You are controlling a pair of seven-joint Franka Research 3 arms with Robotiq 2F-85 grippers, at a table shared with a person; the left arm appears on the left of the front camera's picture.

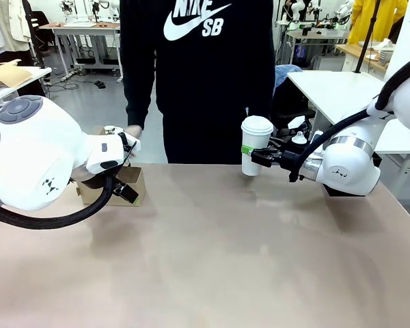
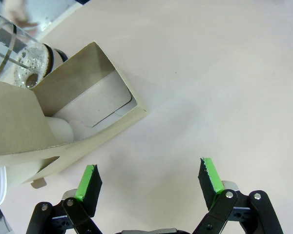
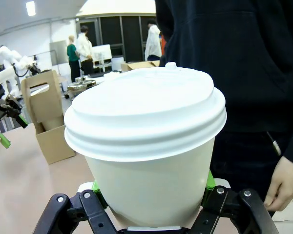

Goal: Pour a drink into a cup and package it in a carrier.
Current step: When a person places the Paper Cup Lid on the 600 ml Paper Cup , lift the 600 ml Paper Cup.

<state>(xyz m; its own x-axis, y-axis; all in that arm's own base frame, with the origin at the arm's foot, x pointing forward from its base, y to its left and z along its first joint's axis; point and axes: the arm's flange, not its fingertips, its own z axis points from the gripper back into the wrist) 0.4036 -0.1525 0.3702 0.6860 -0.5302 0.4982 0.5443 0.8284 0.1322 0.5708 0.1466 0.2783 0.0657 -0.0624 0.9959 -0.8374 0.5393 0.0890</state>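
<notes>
1. The cup (image 1: 257, 145) is grasped by the right fingers (image 1: 262, 159) around the middle of its wall. It is held upright, with the lid (image 3: 144, 114) on, near the far edge of the counter (image 1: 212, 260), in front of the person (image 1: 198, 82).
2. The left fingers (image 2: 88, 184) are spread wide and nothing is held between them. They are placed just beside the carrier (image 2: 83, 117), over bare counter.
3. The carrier is seen at the robot's left side of the counter, well apart from the cup. A glass jug (image 2: 14, 48) is seen just behind it.
4. As the cup is closed by its lid, the pouring is judged to be done. The step in hand is the packaging.
5. For the next move, the cup must be carried across to the carrier, kept upright, and lowered straight into an open compartment. Whether the carrier must be steadied by the left fingers cannot be told.
</notes>
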